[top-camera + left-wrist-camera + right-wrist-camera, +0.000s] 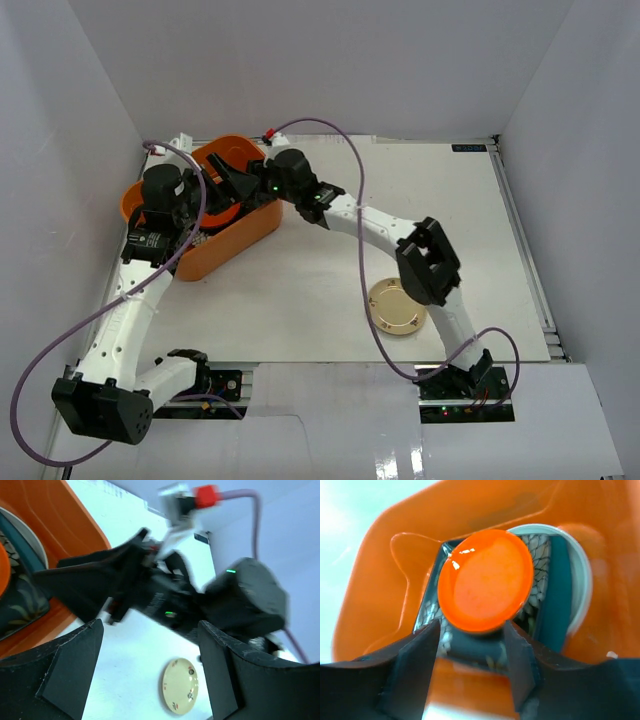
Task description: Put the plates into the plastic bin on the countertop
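The orange plastic bin [237, 236] stands at the back left of the white countertop [320, 280]. My right gripper [472, 645] hangs open over the bin [380, 580], its fingers [415, 665] spread just below a red round plate [485, 580]. That plate lies free on top of a dark floral plate [432, 612], a teal plate [561, 587] and a white-rimmed plate [582, 575]. My left gripper [150, 680] is open and empty above the bin [65, 525]. A beige-gold round plate [397, 305] lies on the countertop, seen between the left fingers [181, 685].
White walls close in the countertop on the left, back and right. The right arm [370, 225] stretches across the middle toward the bin, and its forearm [200, 600] fills the left wrist view. Purple cables [355, 250] loop over both arms.
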Motion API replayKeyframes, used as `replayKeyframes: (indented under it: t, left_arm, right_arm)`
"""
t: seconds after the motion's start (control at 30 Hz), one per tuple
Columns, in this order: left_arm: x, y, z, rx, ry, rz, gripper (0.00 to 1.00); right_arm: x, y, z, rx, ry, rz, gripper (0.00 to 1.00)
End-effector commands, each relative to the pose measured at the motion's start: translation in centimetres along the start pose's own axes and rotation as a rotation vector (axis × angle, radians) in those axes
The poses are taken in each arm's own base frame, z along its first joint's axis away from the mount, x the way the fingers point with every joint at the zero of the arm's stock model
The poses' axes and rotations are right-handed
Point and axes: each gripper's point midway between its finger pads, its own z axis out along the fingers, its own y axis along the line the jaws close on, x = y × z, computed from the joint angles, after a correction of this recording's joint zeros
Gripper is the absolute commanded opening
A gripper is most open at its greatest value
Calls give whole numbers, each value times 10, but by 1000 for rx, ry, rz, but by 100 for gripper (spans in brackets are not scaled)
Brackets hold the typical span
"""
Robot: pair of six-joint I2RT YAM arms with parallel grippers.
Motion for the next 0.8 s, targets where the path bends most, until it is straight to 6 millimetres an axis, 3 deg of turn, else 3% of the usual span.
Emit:
replayKeyframes:
  t: [0.0, 0.03, 0.07, 0.1, 0.13, 0.17, 0.2, 0.27, 0.3, 0.33, 0.37, 0.4, 0.43, 0.47, 0.5, 0.53, 0.57, 0.63, 0.73, 0.77]
  left_arm:
    - [4, -18, 4, 20, 6, 8, 85]
    - [19, -29, 8, 42, 42, 14, 85]
    - [29, -35, 13, 48, 68, 16, 84]
    - [45, -37, 22, 43, 107, 20, 84]
    - [72, -51, 25, 71, 168, 36, 84]
    - [84, -52, 31, 54, 183, 45, 84]
    - [117, -58, 40, 61, 260, 55, 83]
    - [156, -53, 54, 37, 350, 70, 82]
    - [165, -59, 52, 53, 364, 75, 82]
    - [195, -61, 57, 55, 432, 89, 81]
    - [212, -62, 59, 56, 470, 95, 79]
    - [227, -64, 61, 61, 505, 105, 78]
    - [260, -66, 63, 62, 577, 131, 77]
    - [274, -71, 65, 78, 612, 149, 77]
    - [294, -76, 62, 93, 655, 174, 76]
    - [318, -66, 69, 66, 706, 191, 76]
    - [328, -69, 71, 80, 737, 196, 75]
    - [356, -59, 78, 68, 801, 202, 75]
    - [379, -62, 80, 128, 875, 173, 69]
    - [393, -54, 83, 117, 914, 165, 68]
  right_arm:
    - [-87, -20, -81, 21, -187, 15, 53]
    - [-114, -12, -118, 3, -252, 18, 34]
    - [-114, -25, -136, 19, -259, 30, 24]
    - [-122, -58, -158, 80, -291, 57, 15]
    - [-102, -79, -190, 134, -278, 82, 8]
    - [-97, -96, -210, 170, -284, 102, 8]
    - [-84, -132, -246, 246, -299, 140, 8]
    - [-75, -168, -286, 310, -318, 177, 8]
    - [-66, -177, -299, 328, -315, 184, 8]
    - [-68, -173, -319, 329, -344, 171, 8]
    - [-41, -185, -328, 357, -298, 189, 8]
    - [-36, -195, -341, 388, -299, 194, 9]
    - [-32, -190, -351, 385, -297, 175, 13]
    - [-14, -195, -356, 402, -272, 189, 14]
    - [-9, -198, -362, 411, -275, 197, 15]
    - [-9, -193, -369, 403, -298, 200, 19]
    - [6, -195, -370, 402, -278, 220, 21]
    - [8, -187, -375, 367, -283, 219, 27]
    - [11, -177, -377, 325, -263, 208, 30]
    - [12, -176, -377, 323, -261, 202, 30]
